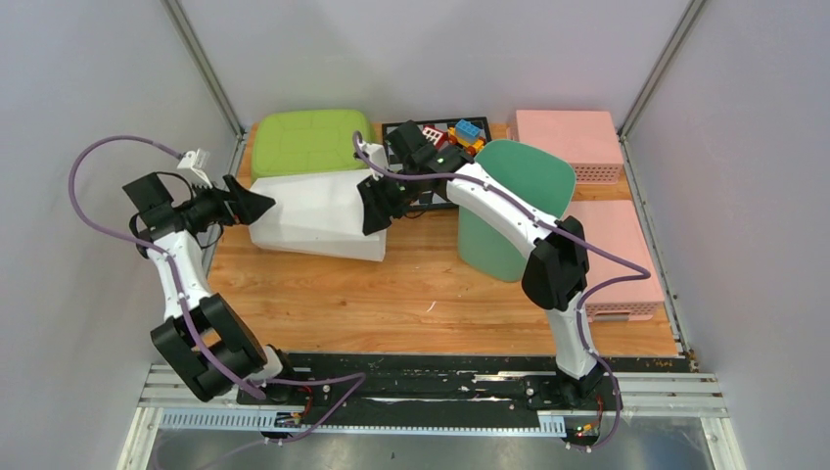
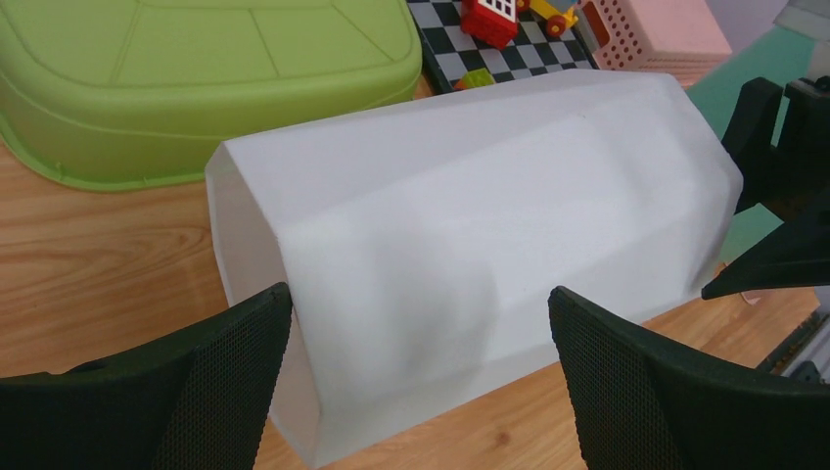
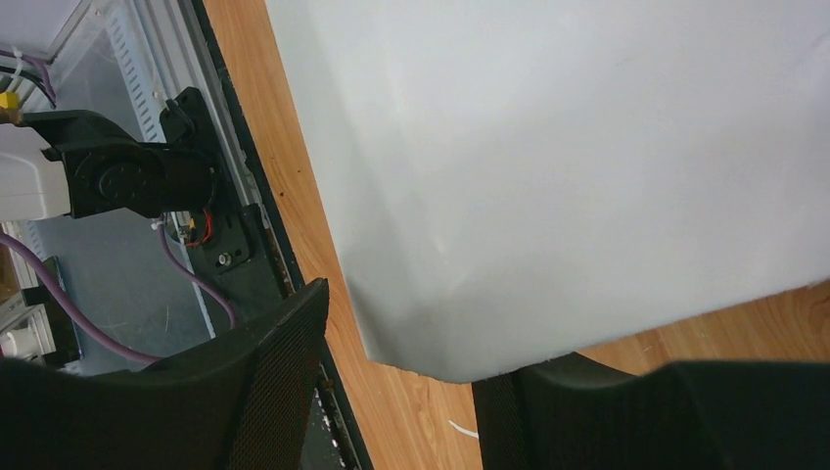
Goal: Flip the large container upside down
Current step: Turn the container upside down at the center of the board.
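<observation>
The large container [image 1: 318, 215] is a white translucent bin lying on its side on the wooden table. In the left wrist view the container [image 2: 470, 245] fills the middle, its closed end near the camera. My left gripper [image 2: 419, 294] stands wide open at that left end [image 1: 256, 204], one finger to each side, apart from the walls. My right gripper [image 1: 375, 208] is at the container's right end. In the right wrist view the container's edge [image 3: 568, 147] overlaps one finger, while the other finger [image 3: 284, 343] stands clear of it; the gripper [image 3: 406, 333] is half open.
A lime-green tub [image 1: 311, 140] lies upside down right behind the white container. A teal bin [image 1: 514, 211] stands to the right under my right arm. A checkered tray [image 1: 403, 129] with toy bricks sits at the back, and pink baskets [image 1: 573, 137] [image 1: 612, 259] are on the right.
</observation>
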Robot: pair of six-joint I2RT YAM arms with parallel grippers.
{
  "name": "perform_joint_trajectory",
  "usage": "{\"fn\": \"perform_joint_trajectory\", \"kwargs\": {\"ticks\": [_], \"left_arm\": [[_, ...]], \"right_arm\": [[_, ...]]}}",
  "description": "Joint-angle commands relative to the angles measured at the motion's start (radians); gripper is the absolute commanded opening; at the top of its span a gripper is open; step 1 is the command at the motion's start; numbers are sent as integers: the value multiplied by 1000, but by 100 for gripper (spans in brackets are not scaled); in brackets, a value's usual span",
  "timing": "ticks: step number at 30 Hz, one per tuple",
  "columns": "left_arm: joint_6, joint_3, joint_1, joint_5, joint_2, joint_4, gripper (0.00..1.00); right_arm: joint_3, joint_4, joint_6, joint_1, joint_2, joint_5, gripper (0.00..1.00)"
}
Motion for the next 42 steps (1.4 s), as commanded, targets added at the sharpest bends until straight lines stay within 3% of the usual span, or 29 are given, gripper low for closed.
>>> {"fn": "perform_joint_trajectory", "kwargs": {"ticks": [1, 16, 23, 37, 42], "left_arm": [[-94, -2, -27, 148, -92, -37, 100], [-260, 13, -28, 125, -341, 23, 100], [-198, 30, -26, 80, -427, -84, 100], [-183, 82, -29, 68, -506, -146, 100], [-115, 79, -28, 57, -532, -210, 100]], "right_arm": [[32, 60, 18, 21, 13, -51, 56], [-100, 254, 193, 22, -39, -228, 57], [-242, 478, 336, 22, -42, -359, 57], [-346, 658, 427, 31, 11, -436, 58], [-355, 691, 446, 49, 40, -449, 58]]}}
